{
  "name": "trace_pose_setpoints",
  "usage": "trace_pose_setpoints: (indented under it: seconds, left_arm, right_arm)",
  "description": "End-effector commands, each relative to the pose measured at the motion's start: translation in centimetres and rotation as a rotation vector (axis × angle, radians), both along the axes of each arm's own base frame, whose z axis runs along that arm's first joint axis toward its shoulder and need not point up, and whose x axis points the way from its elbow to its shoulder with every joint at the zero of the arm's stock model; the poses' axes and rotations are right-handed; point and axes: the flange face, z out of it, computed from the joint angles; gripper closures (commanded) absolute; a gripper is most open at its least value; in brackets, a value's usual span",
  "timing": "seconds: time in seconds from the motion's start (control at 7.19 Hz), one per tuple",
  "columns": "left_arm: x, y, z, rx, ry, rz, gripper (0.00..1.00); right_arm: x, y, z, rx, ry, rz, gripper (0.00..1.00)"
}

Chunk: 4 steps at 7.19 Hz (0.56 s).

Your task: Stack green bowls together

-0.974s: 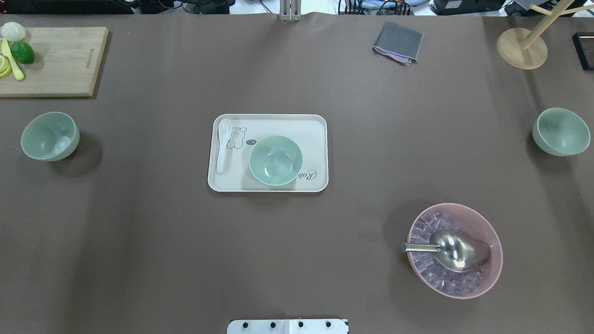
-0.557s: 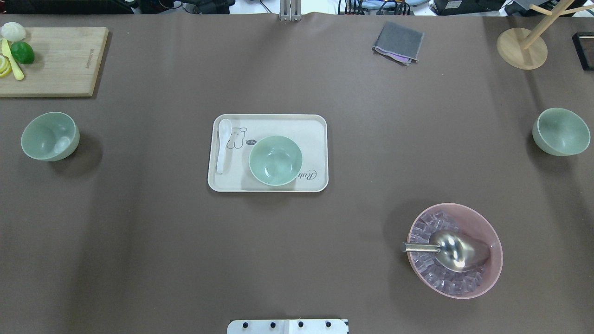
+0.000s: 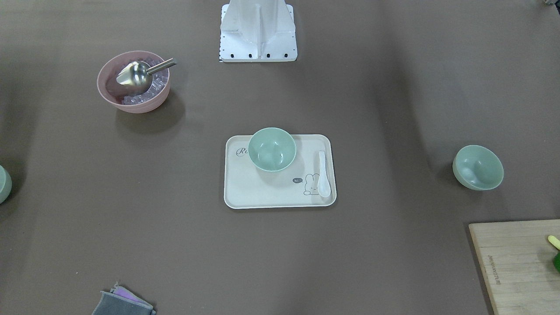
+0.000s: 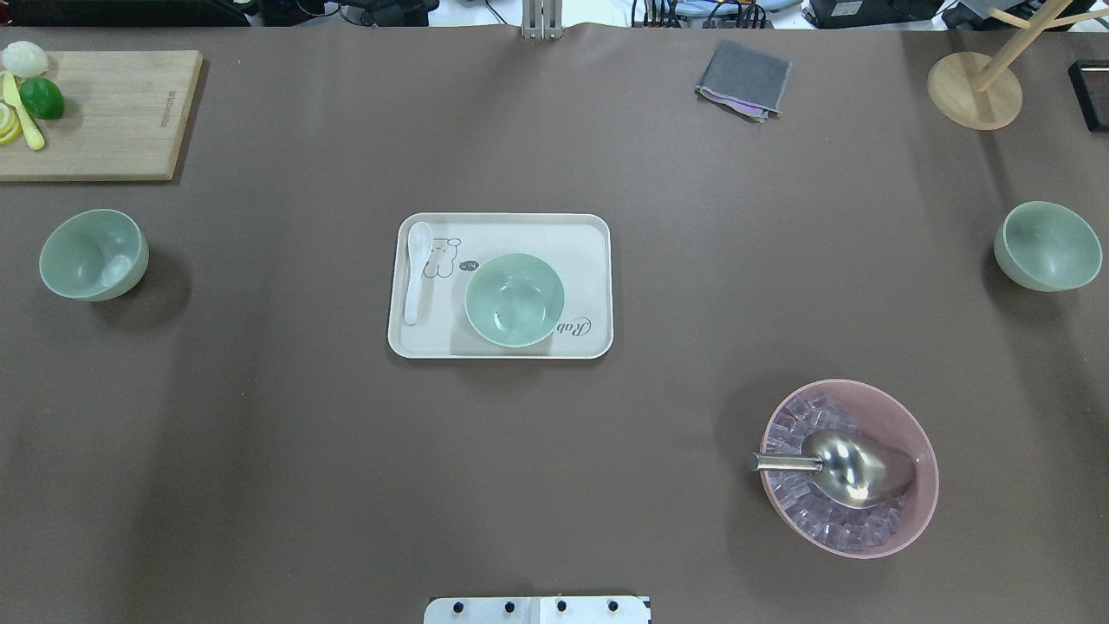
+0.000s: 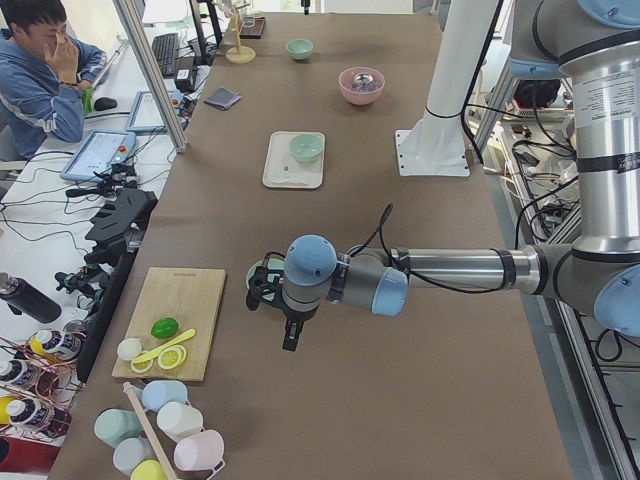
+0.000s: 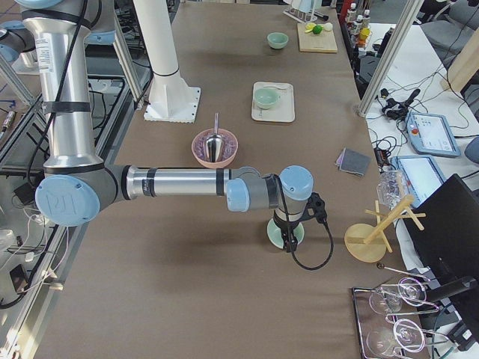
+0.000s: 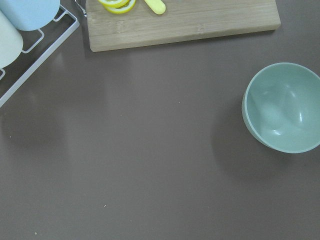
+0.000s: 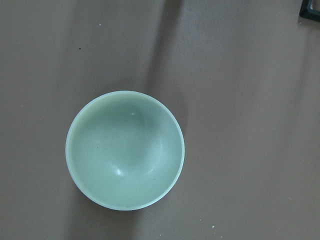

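Three green bowls (image 4: 515,300) stand well apart on the table (image 4: 260,451). The middle one sits on a cream tray (image 4: 591,236) beside a white spoon (image 4: 418,270), the left bowl (image 4: 94,255) is near a cutting board (image 4: 113,121), and the right bowl (image 4: 1047,246) is at the opposite end. The left arm (image 5: 450,268) hangs above the table close by the left bowl and the right arm (image 6: 179,182) hangs over the right bowl; I cannot tell whether either arm's jaws are apart or together.
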Motion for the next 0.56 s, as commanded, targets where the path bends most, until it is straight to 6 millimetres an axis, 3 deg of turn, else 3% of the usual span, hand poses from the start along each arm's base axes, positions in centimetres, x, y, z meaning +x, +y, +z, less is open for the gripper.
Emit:
trace_pose_setpoints:
  seconds: [0.0,0.42]
  left_arm:
    - [0.1,0.3,1.5,-0.02,0.0,0.003,0.03]
    - [0.1,0.2,1.6,-0.026,0.003,-0.002,0.03]
  right_arm:
    - [-0.5,-0.2,0.7,-0.019,0.0,-0.007,0.0]
    - [-1.2,-1.3,0.7,-0.026,-0.008,-0.005,0.0]
